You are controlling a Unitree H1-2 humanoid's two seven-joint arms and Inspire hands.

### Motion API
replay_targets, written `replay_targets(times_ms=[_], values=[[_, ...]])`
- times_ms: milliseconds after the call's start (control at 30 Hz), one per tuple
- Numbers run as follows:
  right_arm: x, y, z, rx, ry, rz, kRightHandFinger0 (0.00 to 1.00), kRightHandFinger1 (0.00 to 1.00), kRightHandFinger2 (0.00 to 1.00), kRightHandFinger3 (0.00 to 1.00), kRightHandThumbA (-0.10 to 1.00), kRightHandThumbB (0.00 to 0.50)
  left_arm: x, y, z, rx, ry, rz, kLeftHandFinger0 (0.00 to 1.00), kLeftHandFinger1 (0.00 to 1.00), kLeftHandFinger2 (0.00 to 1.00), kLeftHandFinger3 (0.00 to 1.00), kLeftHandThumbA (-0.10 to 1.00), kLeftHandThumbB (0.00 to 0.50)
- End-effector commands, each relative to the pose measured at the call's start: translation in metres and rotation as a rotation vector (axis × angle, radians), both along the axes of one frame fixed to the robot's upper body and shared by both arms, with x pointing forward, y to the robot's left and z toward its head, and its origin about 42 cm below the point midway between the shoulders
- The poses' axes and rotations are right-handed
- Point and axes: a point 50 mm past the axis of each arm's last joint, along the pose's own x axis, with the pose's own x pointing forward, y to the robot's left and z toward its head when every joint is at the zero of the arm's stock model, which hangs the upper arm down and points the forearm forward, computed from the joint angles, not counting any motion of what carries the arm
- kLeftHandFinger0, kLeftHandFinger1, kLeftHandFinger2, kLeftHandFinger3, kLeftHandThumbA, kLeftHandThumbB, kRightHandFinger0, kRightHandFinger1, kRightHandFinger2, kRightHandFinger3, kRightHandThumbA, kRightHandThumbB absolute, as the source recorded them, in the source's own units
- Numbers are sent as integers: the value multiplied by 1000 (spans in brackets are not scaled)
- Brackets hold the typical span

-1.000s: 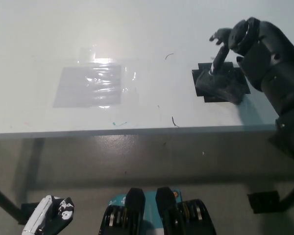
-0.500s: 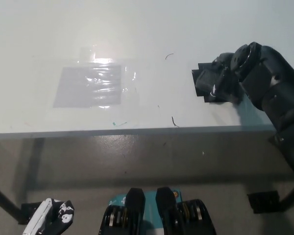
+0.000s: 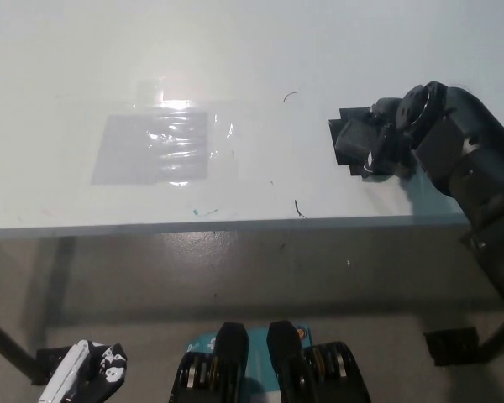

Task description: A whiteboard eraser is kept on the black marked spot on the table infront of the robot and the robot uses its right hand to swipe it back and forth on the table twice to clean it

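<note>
A dark whiteboard eraser (image 3: 351, 141) lies on the black marked spot (image 3: 346, 117) at the right of the white table (image 3: 235, 50). My black right hand (image 3: 391, 138) lies over the eraser's right part, fingers curled down around it. Only the eraser's left end shows. My white left hand (image 3: 82, 375) rests low at the bottom left, below the table edge, its fingers unclear.
A clear plastic sheet (image 3: 155, 147) is taped to the table left of centre. Small pen marks (image 3: 298, 207) sit near the front edge (image 3: 218, 225). A black table foot (image 3: 451, 344) stands on the floor at the lower right.
My right hand has come down from above the eraser and closed its fingers over it. The eraser stays on the black spot. The left hand has not moved.
</note>
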Motion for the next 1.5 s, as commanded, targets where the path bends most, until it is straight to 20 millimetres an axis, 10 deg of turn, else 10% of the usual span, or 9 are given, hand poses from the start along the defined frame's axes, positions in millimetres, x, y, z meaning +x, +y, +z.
replay_targets(times_ms=[0,33,133,767,867,1067,1300,1367,1467], values=[[9,3,31,-115,-370,-88,655,731,787,978,628,226,2,4,10,20,-51,-22,0,0,0,0,-100,464],[10,3,33,-106,-428,-96,330,382,443,724,423,150,3,4,11,18,-49,-20,0,0,0,0,-100,466],[10,4,35,-85,-492,-108,0,2,115,434,67,119,4,5,12,21,-59,-24,0,0,0,0,-100,467],[11,0,38,-63,-516,-132,0,5,114,503,156,154,9,6,17,38,-63,-21,0,0,0,1,-100,475],[10,0,34,-59,-508,-122,0,0,7,308,154,167,9,7,17,31,-69,-23,0,0,0,0,-100,472],[0,17,-2,-88,-441,-88,145,182,317,825,250,182,9,6,17,41,-62,-22,0,0,0,0,-100,474],[-17,41,-47,-60,-357,-42,0,0,0,396,241,138,11,5,17,27,-53,-16,0,0,0,0,-100,475],[-22,48,-58,-43,-323,-38,0,25,52,695,254,119,11,6,17,36,-59,-21,0,0,0,0,-100,474],[-30,62,-70,-50,-306,-11,87,140,143,608,302,141,11,7,18,37,-64,-21,0,0,0,0,-100,475]])
